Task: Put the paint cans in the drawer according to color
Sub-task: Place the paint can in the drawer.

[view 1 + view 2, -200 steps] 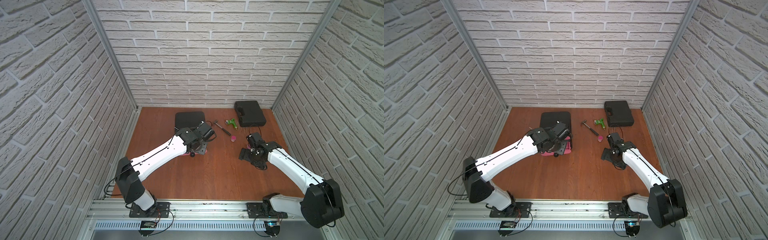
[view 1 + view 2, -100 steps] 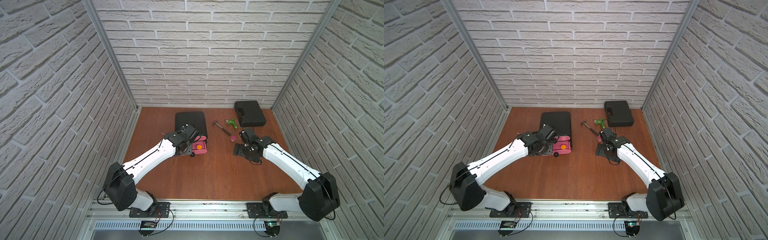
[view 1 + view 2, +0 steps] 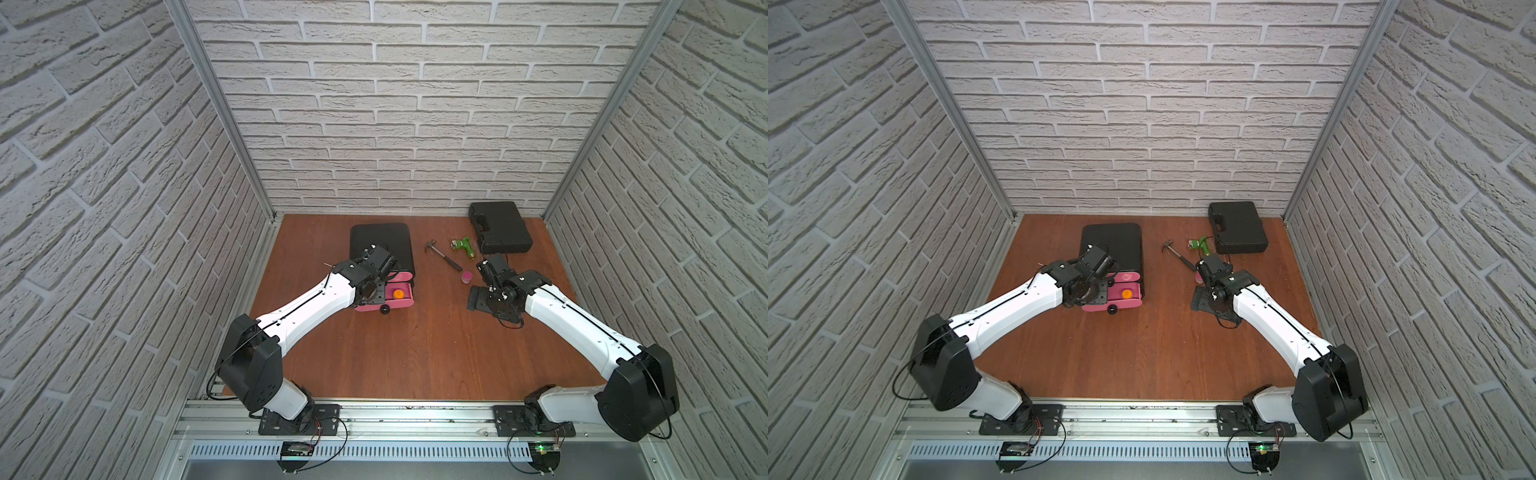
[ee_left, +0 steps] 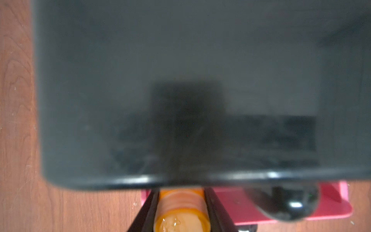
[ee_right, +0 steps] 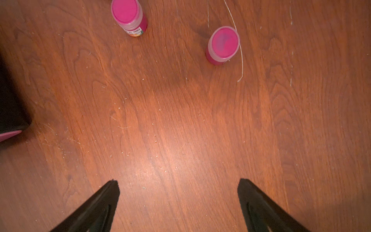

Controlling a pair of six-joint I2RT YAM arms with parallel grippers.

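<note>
Left wrist view: an orange paint can (image 4: 181, 219) is clamped between the fingers of the left gripper (image 4: 181, 190), poised at the front edge of the black drawer chest (image 4: 180, 90), likely to join its colour. In a top view, another orange can (image 3: 398, 294) sits in the pulled-out pink drawer (image 3: 405, 306). Right wrist view: one magenta can (image 5: 126, 14) and a second magenta can (image 5: 224, 43) stand upright on the wooden table (image 5: 180, 130) ahead of the right gripper (image 5: 178, 186), its jaws wide and empty, seemingly lined up for a pick.
</note>
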